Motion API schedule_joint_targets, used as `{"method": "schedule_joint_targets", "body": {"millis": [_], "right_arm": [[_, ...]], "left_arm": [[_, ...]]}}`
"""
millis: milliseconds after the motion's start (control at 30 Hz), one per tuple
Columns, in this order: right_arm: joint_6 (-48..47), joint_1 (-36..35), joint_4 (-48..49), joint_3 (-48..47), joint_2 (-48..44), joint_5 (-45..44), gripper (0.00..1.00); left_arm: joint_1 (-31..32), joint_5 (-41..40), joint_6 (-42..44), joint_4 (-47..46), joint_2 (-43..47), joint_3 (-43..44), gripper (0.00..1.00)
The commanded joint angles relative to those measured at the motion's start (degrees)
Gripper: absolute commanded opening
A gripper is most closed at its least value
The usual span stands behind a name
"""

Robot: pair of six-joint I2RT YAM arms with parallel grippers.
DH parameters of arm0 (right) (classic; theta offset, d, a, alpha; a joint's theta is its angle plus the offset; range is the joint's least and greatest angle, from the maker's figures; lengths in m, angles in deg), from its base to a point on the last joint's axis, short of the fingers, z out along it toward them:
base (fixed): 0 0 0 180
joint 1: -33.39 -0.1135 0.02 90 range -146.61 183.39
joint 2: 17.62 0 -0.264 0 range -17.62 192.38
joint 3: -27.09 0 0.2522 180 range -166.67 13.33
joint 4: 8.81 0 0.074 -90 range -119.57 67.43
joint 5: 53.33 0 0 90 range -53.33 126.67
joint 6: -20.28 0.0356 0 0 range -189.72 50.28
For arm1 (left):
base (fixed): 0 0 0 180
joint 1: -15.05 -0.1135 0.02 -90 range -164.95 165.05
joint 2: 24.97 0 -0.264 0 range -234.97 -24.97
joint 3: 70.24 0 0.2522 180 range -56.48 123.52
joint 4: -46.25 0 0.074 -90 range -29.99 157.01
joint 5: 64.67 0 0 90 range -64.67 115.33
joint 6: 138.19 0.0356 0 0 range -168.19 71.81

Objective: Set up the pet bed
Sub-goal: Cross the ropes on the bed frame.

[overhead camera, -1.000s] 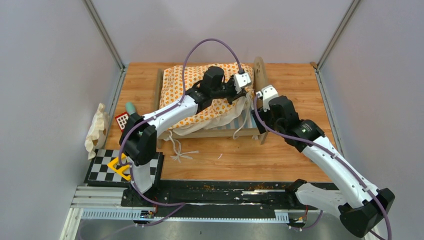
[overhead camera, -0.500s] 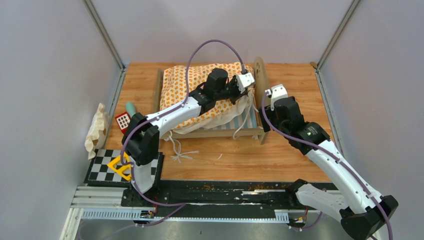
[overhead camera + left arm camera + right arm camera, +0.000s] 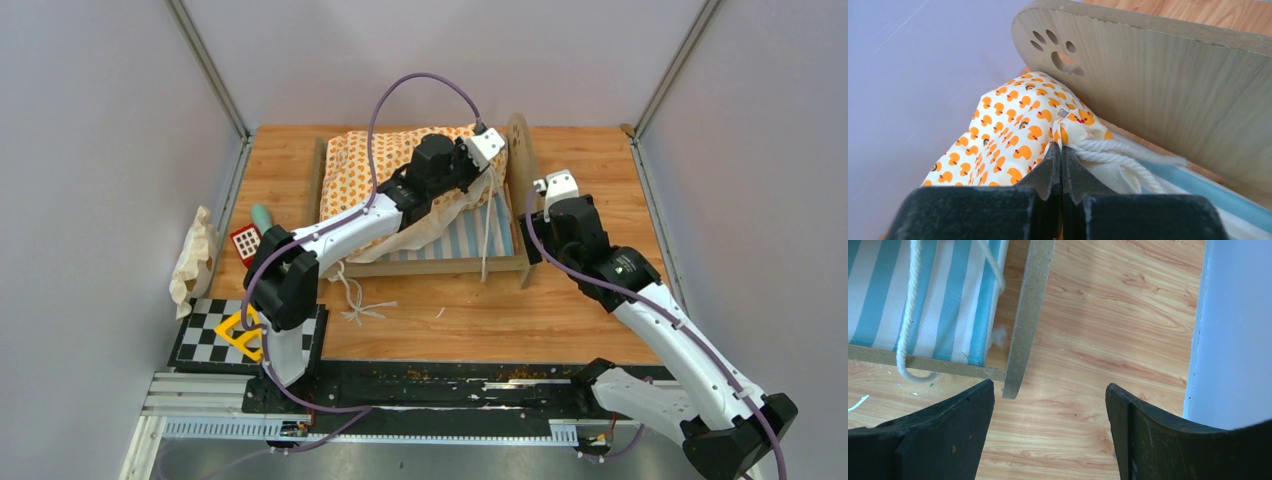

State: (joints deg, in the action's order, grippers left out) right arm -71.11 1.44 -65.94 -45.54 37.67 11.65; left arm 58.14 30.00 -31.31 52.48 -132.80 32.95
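Two robot arms, the left arm (image 3: 350, 228) and the right arm (image 3: 672, 345), wear smooth white shells on their long links, broken by bulky black housings at every joint. A lilac cable (image 3: 400, 86) runs the length of each arm. Each wrist carries a small white camera block (image 3: 487, 146) with dark screw holes. The left hand (image 3: 1062, 150) and right hand (image 3: 1049, 387) end in matte black fingers (image 3: 943, 435), broad at the root and tapering to blunt tips.
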Motion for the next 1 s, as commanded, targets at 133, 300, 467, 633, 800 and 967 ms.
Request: {"method": "schedule_joint_targets", "body": {"millis": [133,300,467,633,800,967], "right_arm": [[1.0,0.2,2.7,1.0,-1.3,-1.2,0.81],[3.3,0.4,4.2,2.5,-2.0,-1.2,0.81],[4.7,0.9,5.4,3.8,-3.6,-1.9,0.81],[5.0,1.6,5.8,4.4,-6.8,-4.1,0.81],[5.3,2.4,6.1,5.0,-8.8,-4.8,0.80],[5.5,2.7,6.1,5.6,-9.9,-5.4,0.80]], "left_arm": [[-0.1,3.0,-0.9,-4.0,0.1,3.4,0.00],[0.6,12.5,1.1,-0.1,-0.7,4.0,0.00],[2.3,14.6,4.2,3.8,-0.7,3.5,0.00],[3.4,14.6,5.5,5.1,-0.4,2.2,0.00],[5.0,14.3,8.5,9.1,-0.9,2.7,0.00],[6.2,13.2,11.2,12.2,-1.3,2.8,0.00]]}}
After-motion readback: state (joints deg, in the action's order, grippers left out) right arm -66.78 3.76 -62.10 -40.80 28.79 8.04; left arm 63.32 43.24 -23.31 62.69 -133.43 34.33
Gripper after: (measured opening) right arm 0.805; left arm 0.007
